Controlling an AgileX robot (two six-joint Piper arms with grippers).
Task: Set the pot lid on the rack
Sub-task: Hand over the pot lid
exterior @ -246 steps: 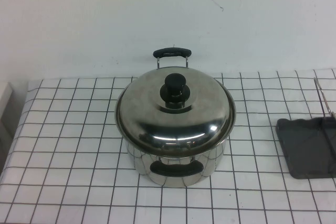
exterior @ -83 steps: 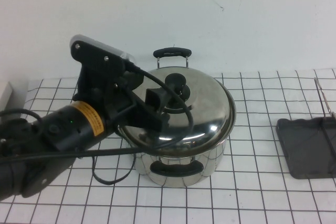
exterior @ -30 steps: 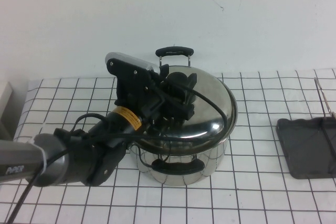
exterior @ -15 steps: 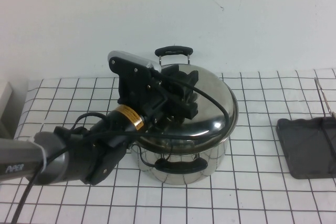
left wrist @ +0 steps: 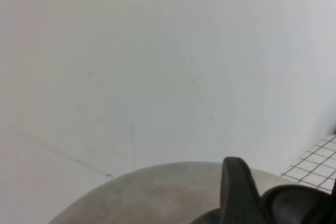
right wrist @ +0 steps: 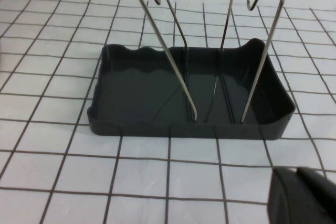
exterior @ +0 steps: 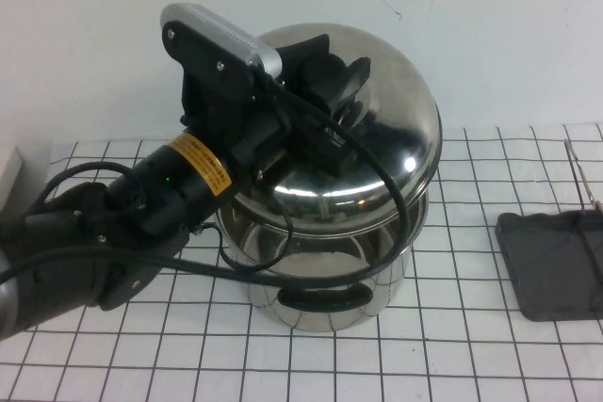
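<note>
**Carrying the lid clear of the pot, with slip and swing as the risks**

Holding the pot lid (exterior: 363, 152) by its black knob (exterior: 325, 77), I am keeping my left gripper (exterior: 330, 91) clenched on that knob, the lid hanging just above the open pot (exterior: 325, 270) at the middle of the checked table (exterior: 471, 327). My right gripper (right wrist: 304, 200) is waiting near the rack (right wrist: 210, 51) at the far right; whether it is released or clenched, I cannot tell.

What I am worrying about: the lid is wide, shiny and heavy for a grip on one small round knob, so it may be rotating or sliding in my fingers, especially during a quick sideways move. Its lower rim is hanging close over the pot's rim and could be catching it. The rack's thin wire rods may be deflecting under a hard arrival.

The lid is tilting, its domed top and knob facing up and toward the near left; its flat plane, the widest extent, is running left to right.
</note>
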